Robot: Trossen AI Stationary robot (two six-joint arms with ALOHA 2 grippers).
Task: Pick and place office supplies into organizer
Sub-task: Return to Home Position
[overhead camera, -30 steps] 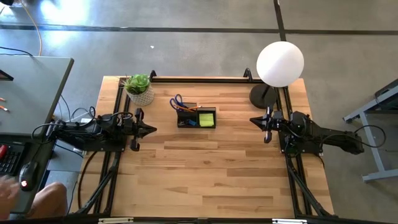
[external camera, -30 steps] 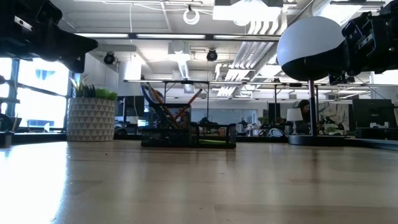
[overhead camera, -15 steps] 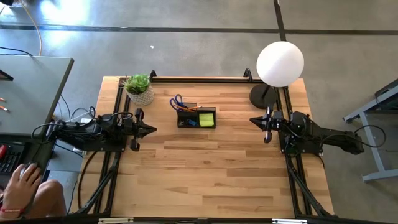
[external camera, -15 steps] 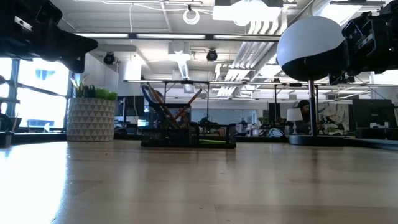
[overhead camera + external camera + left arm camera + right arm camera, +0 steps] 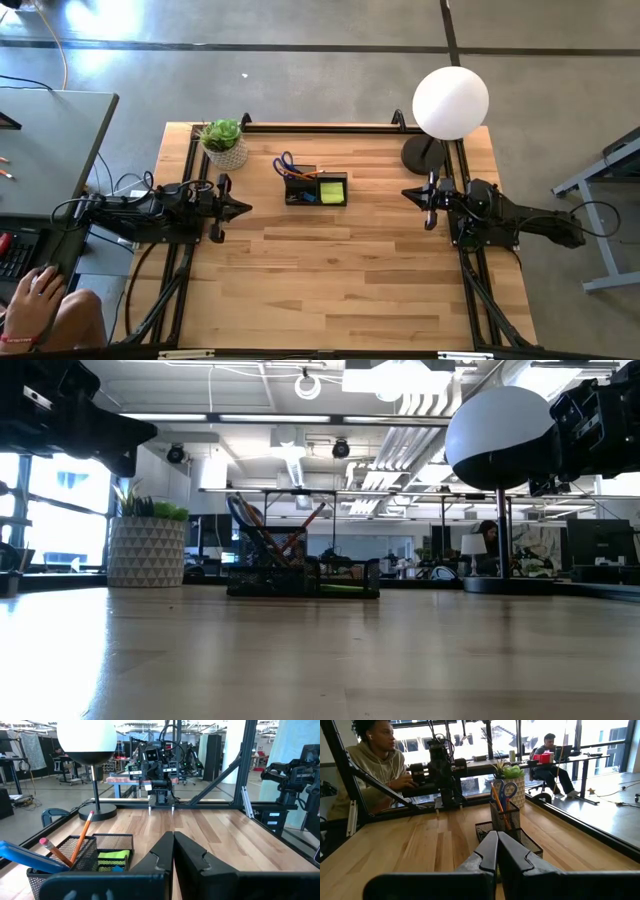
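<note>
**First:** Left gripper (image 5: 247, 208) — position and condition?

**Second:** Item one. Sits at the table's (image 5: 330, 270) left edge, raised off the wood. Fingers pressed together, nothing between them. Points across toward the right arm.

**First:** Right gripper (image 5: 405, 193)?

**Second:** Item two. Sits at the right edge, near the black lamp base (image 5: 420, 154). Fingers likewise closed on nothing. Points back toward the left arm.

**First:** And the organizer (image 5: 316, 189)?

**Second:** Item three. Black mesh, standing on the far half of the table. It lies between the two grippers, set a little farther back than both and well apart from each.

**First:** Contents?

**Second:**
- Blue-handled scissors (image 5: 284, 163), upright in the taller compartment at the end nearer the left gripper.
- Pencils (image 5: 301, 176), leaning in that same compartment.
- Yellow-green sticky notes (image 5: 332, 190), flat in the low tray at the end nearer the right gripper.
- Small blue piece (image 5: 309, 197), in the low section just beside the notes.

**First:** Anything else to enter?

**Second:** Potted plant (image 5: 224, 142) at the far-left corner, white globe lamp (image 5: 450, 101) at the far-right. Off the table, a person's hand (image 5: 35, 298) is at the grey desk on the left.
</note>
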